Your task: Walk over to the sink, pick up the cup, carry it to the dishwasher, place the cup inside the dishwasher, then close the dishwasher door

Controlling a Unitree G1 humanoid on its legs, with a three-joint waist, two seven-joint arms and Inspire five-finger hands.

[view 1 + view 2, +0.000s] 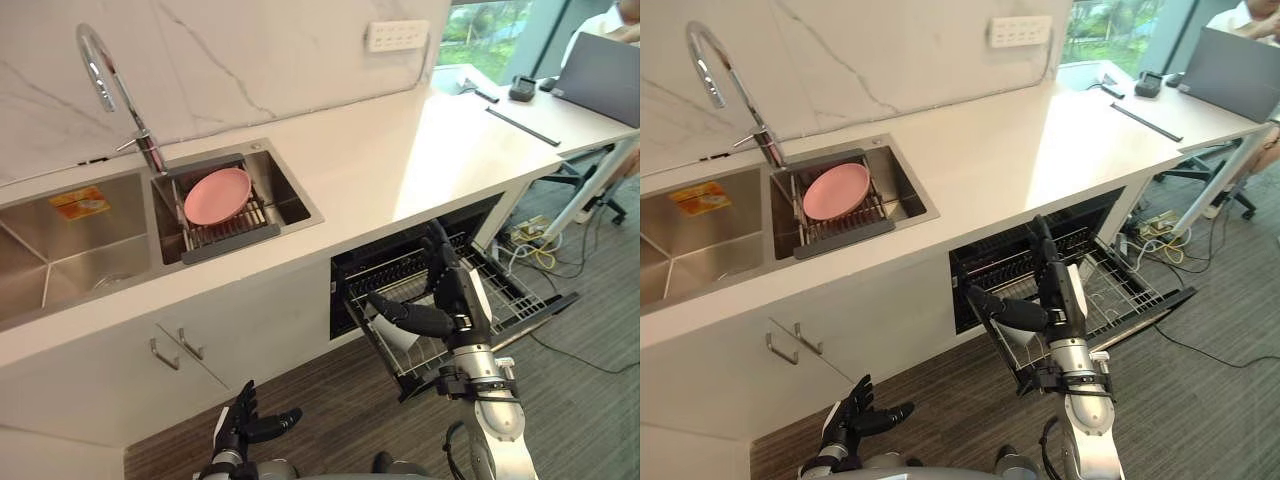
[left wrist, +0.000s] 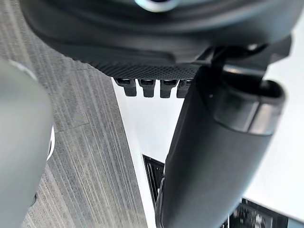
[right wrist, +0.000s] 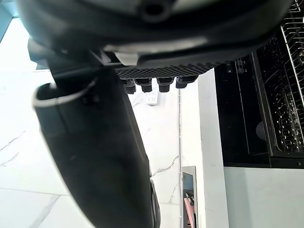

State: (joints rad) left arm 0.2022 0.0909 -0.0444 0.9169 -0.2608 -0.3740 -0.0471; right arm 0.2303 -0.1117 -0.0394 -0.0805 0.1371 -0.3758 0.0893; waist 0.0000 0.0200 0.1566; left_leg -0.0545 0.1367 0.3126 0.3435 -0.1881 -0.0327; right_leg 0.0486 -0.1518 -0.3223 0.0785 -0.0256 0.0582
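Cup (image 1: 1024, 338) lying in the pulled-out dishwasher (image 1: 400, 258) rack (image 1: 505, 290), right robot hand (image 1: 463, 298) over it.
White cup at the rack's near left corner. Right robot hand well above, fingers straight, thumb spread out across the cup, curled round nothing; no contact. Left robot hand (image 1: 243, 420) low by the floor, fingers spread, empty. Pink plate (image 1: 217, 195) in the sink (image 1: 290, 200), set in the pale bench (image 1: 400, 150).

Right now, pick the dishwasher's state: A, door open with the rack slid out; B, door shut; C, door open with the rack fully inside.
A: the dishwasher door is down and its wire rack juts out in front, beneath the open right hand.
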